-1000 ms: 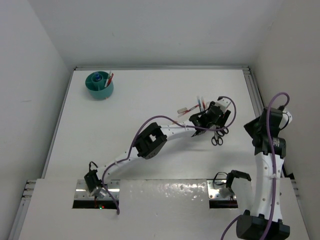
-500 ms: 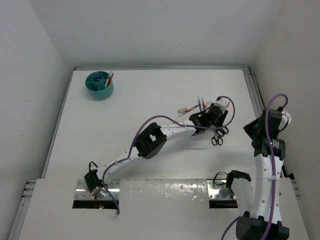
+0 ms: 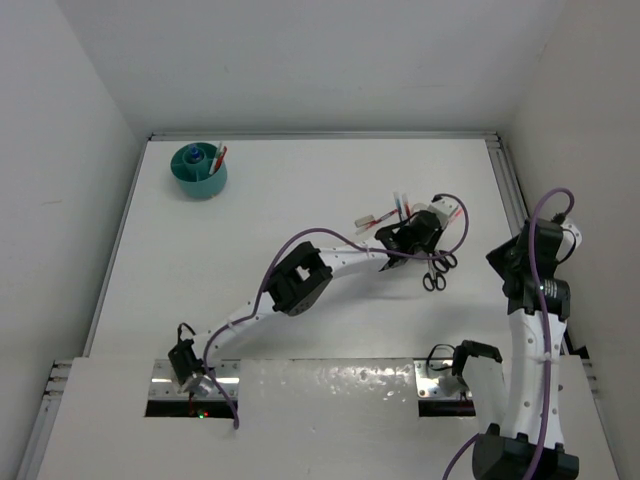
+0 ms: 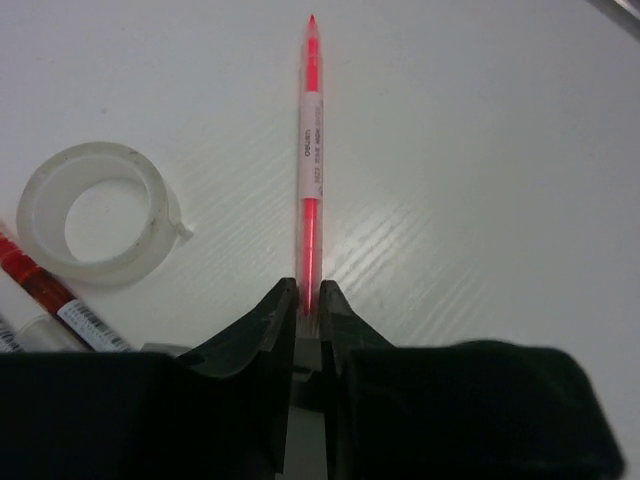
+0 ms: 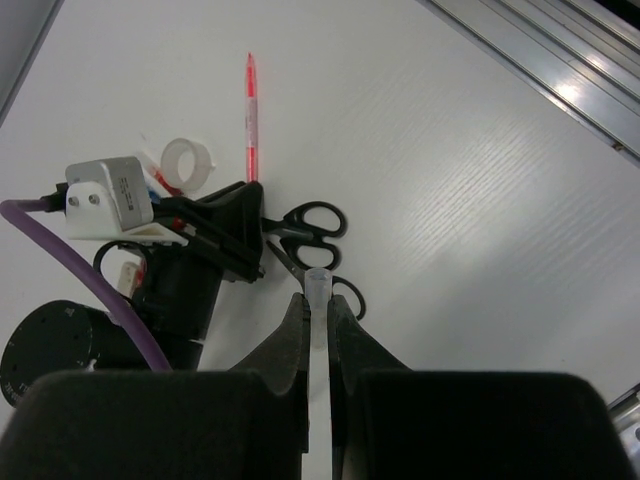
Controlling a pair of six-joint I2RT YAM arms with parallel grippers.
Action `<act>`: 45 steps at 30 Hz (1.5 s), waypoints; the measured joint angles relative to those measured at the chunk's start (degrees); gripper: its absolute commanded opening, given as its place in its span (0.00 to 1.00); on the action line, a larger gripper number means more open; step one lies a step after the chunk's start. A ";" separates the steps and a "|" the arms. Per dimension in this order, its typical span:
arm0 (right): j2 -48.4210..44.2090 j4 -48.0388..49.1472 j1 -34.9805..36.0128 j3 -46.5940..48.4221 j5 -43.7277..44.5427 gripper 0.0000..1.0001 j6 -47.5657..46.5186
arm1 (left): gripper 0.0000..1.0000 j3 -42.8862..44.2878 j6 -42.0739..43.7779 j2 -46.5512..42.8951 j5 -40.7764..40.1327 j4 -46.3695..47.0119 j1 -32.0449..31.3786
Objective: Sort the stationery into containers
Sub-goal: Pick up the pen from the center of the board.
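**Left fingers pinched on the red pen, right gripper closed**

In your left wrist view, the left gripper (image 4: 307, 300) has its two fingers drawn in tight around the near end of the red pen (image 4: 311, 170). Only the pen's width separates them. The pen lies flat on the white table (image 3: 300, 200) and runs straight up the middle of the frame, tip towards the top edge. The white tape roll (image 4: 40, 215) lies flat at centre left, apart from the pen. Other pens (image 4: 45, 290) poke in at the lower left corner.

In your right wrist view, the right gripper (image 5: 318, 300) has its fingers closed together and grips a whitish, see-through pen-like thing. The black-handled scissors (image 5: 290, 222) lie in mid-frame just past its fingertips, touching the left gripper's dark body.

In the top view, the teal tub (image 3: 200, 187) sits in the upper left of the table, well apart from both grippers. A blue-capped bottle and a red pen stand in it; I cannot tell which compartments.
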 measured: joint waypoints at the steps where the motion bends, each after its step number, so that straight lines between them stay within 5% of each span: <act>1: -0.13 -0.04 0.00 -0.13 0.00 0.00 0.02 | 0.10 -1.25 0.81 -0.74 0.24 0.11 0.02; 7: -0.81 0.00 0.00 -0.81 -0.02 0.00 0.04 | 0.03 -11.72 7.93 -6.82 2.80 2.84 0.28; 29: -2.62 0.20 0.00 -1.22 -0.42 0.00 -0.94 | 0.00 -15.08 17.75 -9.77 14.84 7.89 1.27; 38: 0.96 4.07 3.82 -0.98 -9.33 0.00 -9.31 | 0.00 -45.94 30.27 -39.28 19.32 4.85 6.69; 45: 13.05 7.91 18.49 -0.81 -13.44 0.00 -13.00 | 0.00 -70.29 47.56 -70.44 22.93 0.09 18.53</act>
